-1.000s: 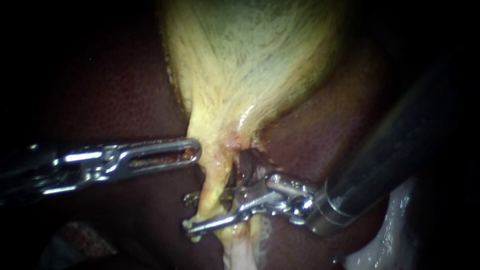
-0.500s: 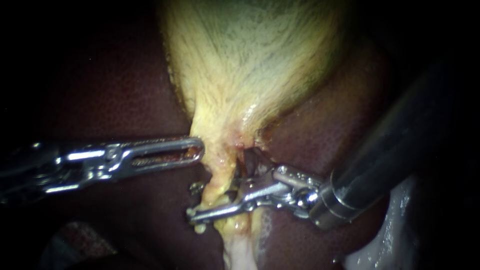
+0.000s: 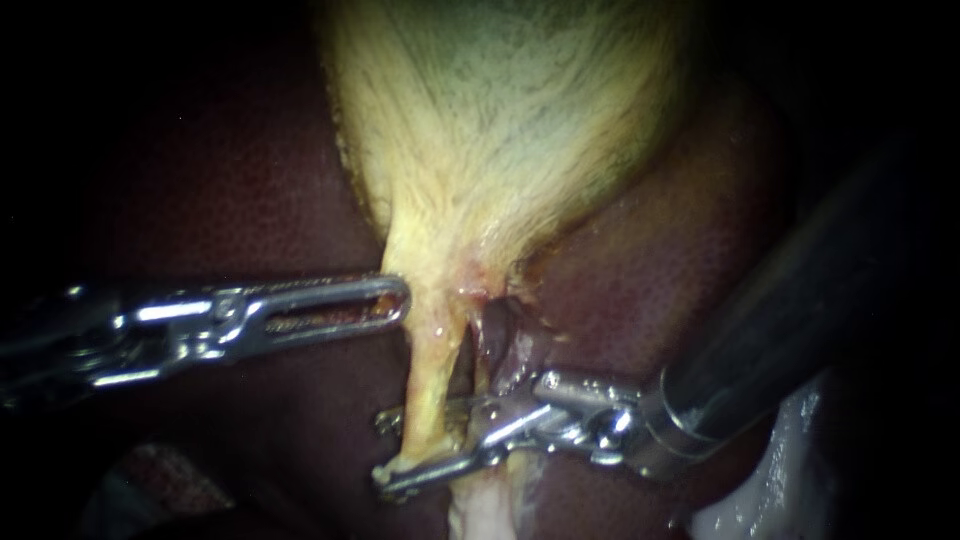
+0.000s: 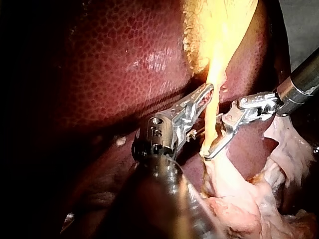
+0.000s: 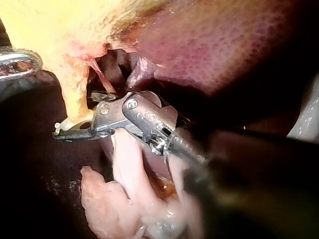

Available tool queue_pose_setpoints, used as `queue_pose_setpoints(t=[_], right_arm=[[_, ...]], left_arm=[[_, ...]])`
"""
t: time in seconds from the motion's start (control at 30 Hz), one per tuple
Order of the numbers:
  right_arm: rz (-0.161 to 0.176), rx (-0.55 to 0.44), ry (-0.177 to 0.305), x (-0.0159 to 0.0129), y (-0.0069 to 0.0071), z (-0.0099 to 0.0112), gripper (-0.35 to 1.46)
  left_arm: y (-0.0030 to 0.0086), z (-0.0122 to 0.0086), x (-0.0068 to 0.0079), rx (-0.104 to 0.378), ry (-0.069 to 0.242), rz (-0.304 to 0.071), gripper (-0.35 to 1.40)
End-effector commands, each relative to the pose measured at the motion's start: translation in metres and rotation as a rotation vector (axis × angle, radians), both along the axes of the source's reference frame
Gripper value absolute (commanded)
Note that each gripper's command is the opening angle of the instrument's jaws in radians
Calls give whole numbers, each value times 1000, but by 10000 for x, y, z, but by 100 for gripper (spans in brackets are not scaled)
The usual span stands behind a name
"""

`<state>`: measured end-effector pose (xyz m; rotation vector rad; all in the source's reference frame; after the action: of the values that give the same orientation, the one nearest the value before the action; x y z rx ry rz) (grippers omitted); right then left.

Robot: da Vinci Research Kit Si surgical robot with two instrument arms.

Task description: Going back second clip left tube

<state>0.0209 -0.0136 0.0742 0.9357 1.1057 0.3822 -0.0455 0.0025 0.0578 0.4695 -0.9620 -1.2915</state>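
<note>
The pale yellow gallbladder (image 3: pixel 500 130) narrows to a thin yellow tube (image 3: pixel 428 380) that runs straight down. My right instrument (image 3: pixel 400 450) comes in from the right, and its jaws stand open with this tube between them, one jaw in front and one behind. The right wrist view shows the tube (image 5: pixel 75 99) meeting the right instrument's (image 5: pixel 75 124) near jaw. My left instrument (image 3: pixel 395 300) lies level, jaws shut, its tip touching the edge of the gallbladder's neck. In the left wrist view the left instrument (image 4: pixel 207 94) lies beside the same tube (image 4: pixel 212 124).
Dark red liver (image 3: pixel 250 180) lies on both sides of the gallbladder. A darker strand (image 3: pixel 490 335) sits in the hollow just right of the yellow tube. Pale loose tissue (image 3: pixel 480 515) hangs below the right instrument's jaws, and whitish tissue (image 3: pixel 780 480) shows under its shaft.
The right instrument's jaws rose slightly, then dropped lower along the tube. The yellow tube, bunched before, now hangs straight. The left instrument edged slightly right.
</note>
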Motion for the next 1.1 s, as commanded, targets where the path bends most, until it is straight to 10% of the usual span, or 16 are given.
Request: queue_pose_setpoints(t=[0.03, 1.1], right_arm=[[2, -7, -4, 1, 0, -1, 56], [-1, -58, -19, 1, -16, 8, 60]], left_arm=[[0, 0, 0, 1, -1, 1, -35], [-2, -1, -2, 1, -4, 4, -35]])
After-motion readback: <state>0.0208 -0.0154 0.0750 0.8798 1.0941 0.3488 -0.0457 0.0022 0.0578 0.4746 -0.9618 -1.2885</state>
